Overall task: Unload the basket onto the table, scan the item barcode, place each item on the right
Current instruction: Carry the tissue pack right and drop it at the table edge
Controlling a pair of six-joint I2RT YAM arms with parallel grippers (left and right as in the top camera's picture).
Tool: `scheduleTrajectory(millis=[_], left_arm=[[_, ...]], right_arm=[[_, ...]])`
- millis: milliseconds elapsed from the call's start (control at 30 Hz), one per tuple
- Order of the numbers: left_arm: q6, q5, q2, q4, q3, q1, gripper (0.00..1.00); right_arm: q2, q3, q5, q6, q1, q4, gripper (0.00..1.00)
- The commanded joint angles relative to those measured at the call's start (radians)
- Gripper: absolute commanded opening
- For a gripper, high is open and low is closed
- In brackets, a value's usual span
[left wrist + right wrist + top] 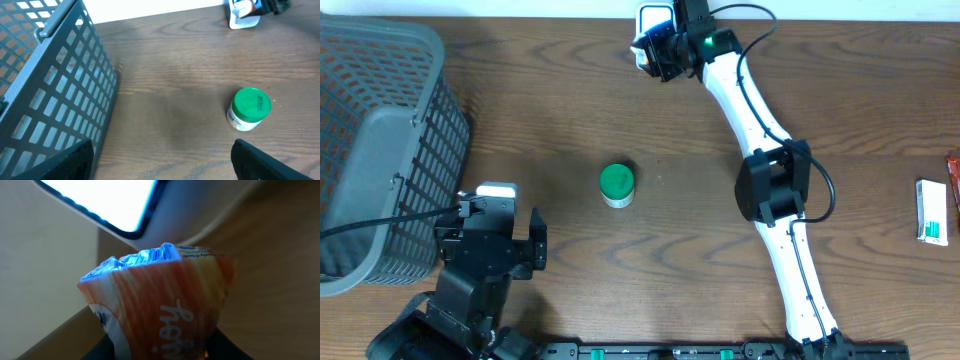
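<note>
Overhead, the right gripper [658, 52] is at the scanner [653, 18] by the far edge, while the left gripper [498, 232] sits beside a basket [380, 150]. Left wrist: jaws wide and empty, a green-lidded jar [250, 107] ahead. Right wrist: jaws clamp an orange packet [160, 310] just under the lit scanner window

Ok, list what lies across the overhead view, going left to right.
The grey basket → left gripper → green-lidded jar → right gripper, holding the orange packet → white box near the right edge.
</note>
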Motion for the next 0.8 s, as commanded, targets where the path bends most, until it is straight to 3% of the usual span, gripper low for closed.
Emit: scheduleTrajectory(millis=[0,167,367,400,433,467,633,767], left_arm=[[-0.006,-0.010,-0.004,-0.003,-0.002,-0.003,0.88],[-0.006,-0.010,-0.004,-0.003,-0.002,-0.003,0.88],[-0.006,-0.010,-0.004,-0.003,-0.002,-0.003,0.88],[-0.006,-0.010,-0.004,-0.003,-0.002,-0.003,0.88],[-0.006,-0.010,-0.004,-0.003,-0.002,-0.003,0.88],[-0.006,-0.010,-0.004,-0.003,-0.002,-0.003,0.88],[-0.006,-0.010,-0.004,-0.003,-0.002,-0.003,0.88],[-0.006,-0.010,-0.004,-0.003,-0.002,-0.003,0.88]], right_arm=[[-0.029,0.113,0.101,-0.164,-0.029,-0.142,0.24],[-0.096,0.224,0.376,-0.298,-0.040,-0.474,0.26],[-0.165,0.233,0.795,-0.349,-0.090,-0.887,0.31],[-0.166,0.229,0.818,-0.395,-0.106,-0.906,0.31],[-0.166,0.215,0.788,-0.546,-0.140,-0.906,0.34],[-0.166,0.202,0.775,-0.574,-0.158,-0.906,0.33],[-0.165,0.133,0.808,-0.566,-0.292,-0.905,0.29],[-0.165,0.060,0.969,-0.566,-0.425,-0.905,0.32]])
